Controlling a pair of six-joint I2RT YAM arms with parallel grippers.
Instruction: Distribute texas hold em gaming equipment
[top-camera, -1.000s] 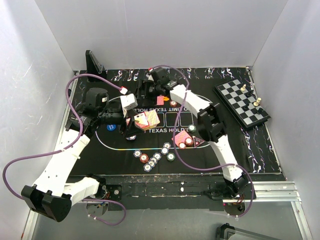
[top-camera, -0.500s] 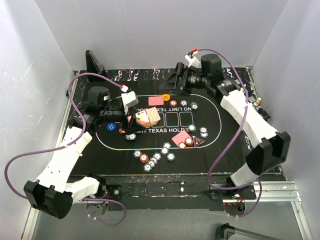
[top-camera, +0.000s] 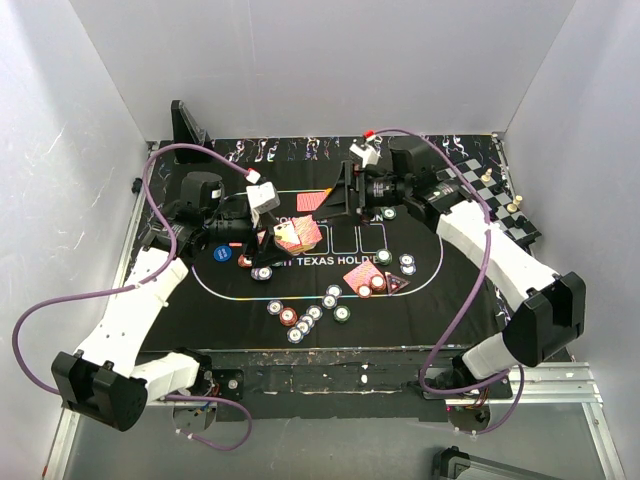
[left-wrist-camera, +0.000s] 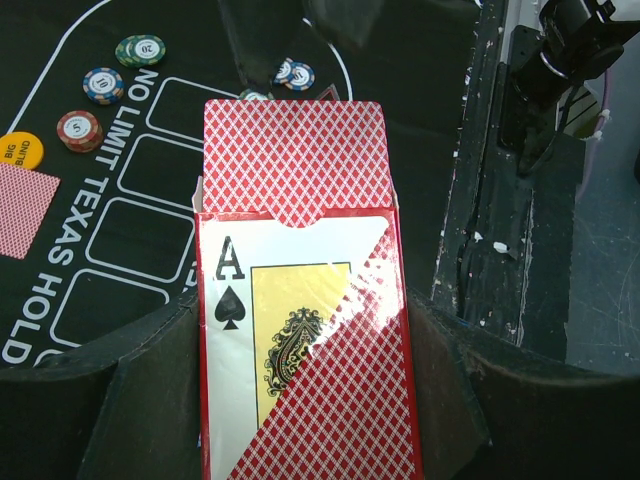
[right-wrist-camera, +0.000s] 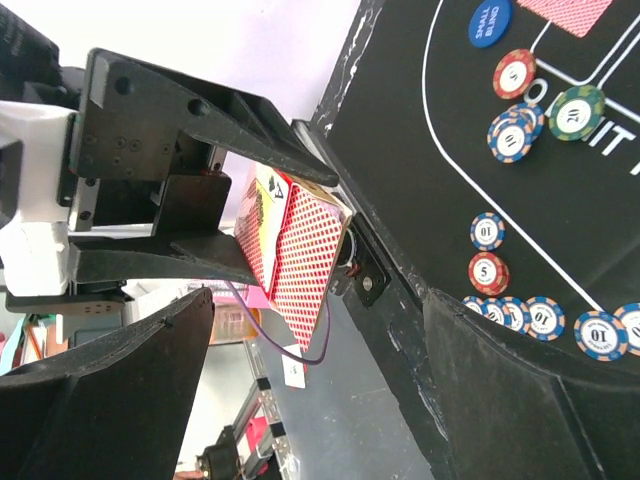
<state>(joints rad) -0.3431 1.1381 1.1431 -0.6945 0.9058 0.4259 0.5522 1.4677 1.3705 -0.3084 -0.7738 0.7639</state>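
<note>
The left gripper (top-camera: 272, 236) is clamped on an ace-of-spades card box (top-camera: 297, 234), its fingers pressing the two long side edges. The box is held clear above the printed mat (top-camera: 440, 290), over the mat's left half. In the left wrist view the box's long axis runs straight out from the gripper. Red-backed cards (left-wrist-camera: 294, 160), or possibly the box flap, stand out of the open far end, which points toward the mat's centre and the right arm. The right gripper (top-camera: 340, 200) hangs just up and right of the box with its fingers spread apart and holding nothing. Its own camera shows the box ahead of it and still beyond the tips of those fingers, turned so that one narrow edge and the red back face it. The likely next move is drawing a card, so the right gripper is the one placed to close on the exposed end while the left only holds. Poker chips (top-camera: 300, 322) and single face-down cards lie scattered on the mat below.
</note>
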